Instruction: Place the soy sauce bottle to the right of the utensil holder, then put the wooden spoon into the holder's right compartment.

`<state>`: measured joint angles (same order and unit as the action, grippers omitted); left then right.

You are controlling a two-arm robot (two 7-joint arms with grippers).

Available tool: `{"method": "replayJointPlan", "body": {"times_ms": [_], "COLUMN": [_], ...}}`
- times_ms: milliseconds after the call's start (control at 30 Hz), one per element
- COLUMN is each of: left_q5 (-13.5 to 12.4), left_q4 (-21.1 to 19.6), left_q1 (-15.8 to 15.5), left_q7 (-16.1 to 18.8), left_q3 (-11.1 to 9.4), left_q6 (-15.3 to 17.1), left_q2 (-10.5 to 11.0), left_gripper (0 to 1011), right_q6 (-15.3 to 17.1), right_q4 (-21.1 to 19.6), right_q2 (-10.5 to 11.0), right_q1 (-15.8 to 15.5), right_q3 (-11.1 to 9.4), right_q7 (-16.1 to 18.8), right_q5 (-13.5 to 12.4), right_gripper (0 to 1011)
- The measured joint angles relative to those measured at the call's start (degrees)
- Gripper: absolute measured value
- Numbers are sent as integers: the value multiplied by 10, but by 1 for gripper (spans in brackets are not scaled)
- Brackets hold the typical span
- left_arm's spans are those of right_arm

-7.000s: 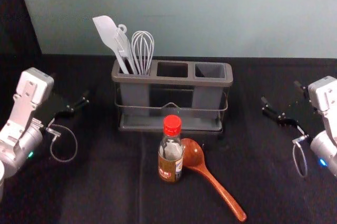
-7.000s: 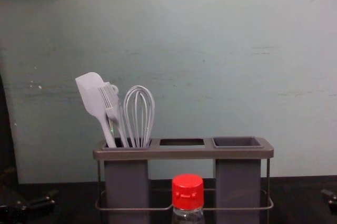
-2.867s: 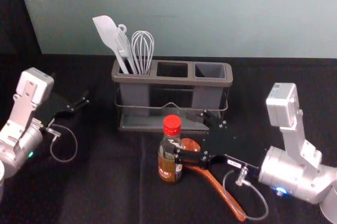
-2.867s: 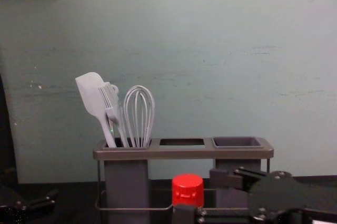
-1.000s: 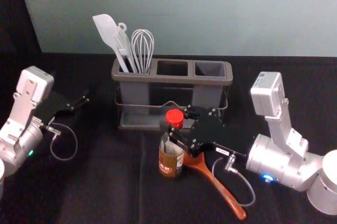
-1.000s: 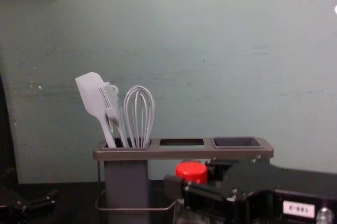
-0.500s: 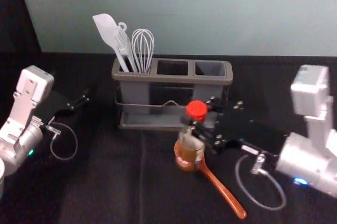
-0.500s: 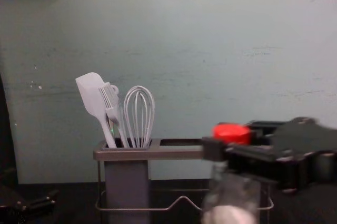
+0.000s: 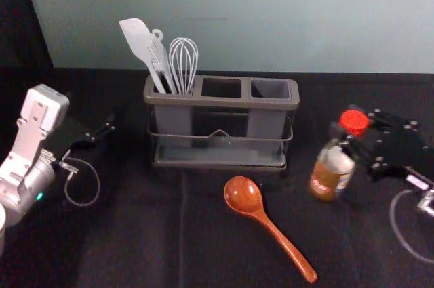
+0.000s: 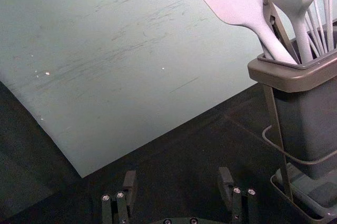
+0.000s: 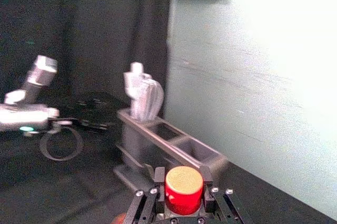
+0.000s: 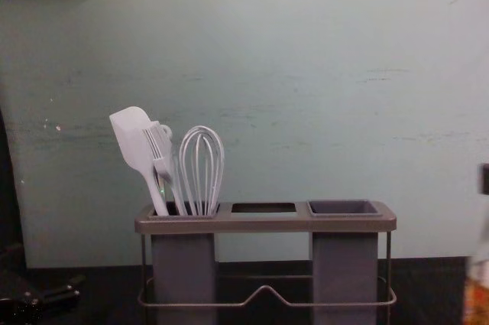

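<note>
Bottle [image 9: 323, 185] clamped in my right gripper [image 9: 350, 135], fingers closed round it just under the red cap [image 9: 354, 121]. From the head view I have it right of the holder [image 9: 220, 104] and apart from it, out toward the table's [image 9: 135, 234] right edge. It leans there, cap end toward that edge. Base off the cloth. In the chest view I get its lower part at the right border, label blurred.

Inward from the grip, the spoon [image 9: 272, 232] lies flat on the table, in front of the holder and apart from it. Bowl toward the holder, handle slanting to the near right corner.

Holder upright, near the table's back edge, wall [image 9: 271, 17] behind. Its left compartment carries a spatula [image 9: 141, 43], a brush [image 9: 159, 57] and a whisk [image 9: 184, 64], heads up, the spatula leaning left. Middle and right compartments open at the top.

My left gripper [image 9: 108, 127] is parked over toward the table's left edge, left of the holder and apart from it. Its own wrist view gives me the two fingers spread well apart.
</note>
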<state>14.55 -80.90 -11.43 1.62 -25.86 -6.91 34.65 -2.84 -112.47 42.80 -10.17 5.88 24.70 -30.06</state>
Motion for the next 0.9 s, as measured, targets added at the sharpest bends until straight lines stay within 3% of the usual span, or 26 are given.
{"method": "replayJointPlan", "body": {"times_ms": [133, 333, 700, 900], "left_q5": [0, 0, 0, 0], "left_q4": [0, 0, 0, 0], "left_q1": [0, 0, 0, 0], "left_q7": [0, 0, 0, 0], "left_q3": [0, 0, 0, 0], "left_q6": [0, 0, 0, 0], "left_q2": [0, 0, 0, 0], "left_gripper": [1005, 1005, 1005, 1005], "right_q6": [-6, -1, 23, 28], "right_q4": [22, 53, 130, 167], "right_q2": [-3, -16, -61, -87], "right_q1": [-12, 5, 102, 144], "right_q3": [-30, -33, 20, 39], "right_q7": [-12, -16, -13, -7], "right_q5": [0, 8, 50, 54], "right_gripper": [392, 392, 392, 392]}}
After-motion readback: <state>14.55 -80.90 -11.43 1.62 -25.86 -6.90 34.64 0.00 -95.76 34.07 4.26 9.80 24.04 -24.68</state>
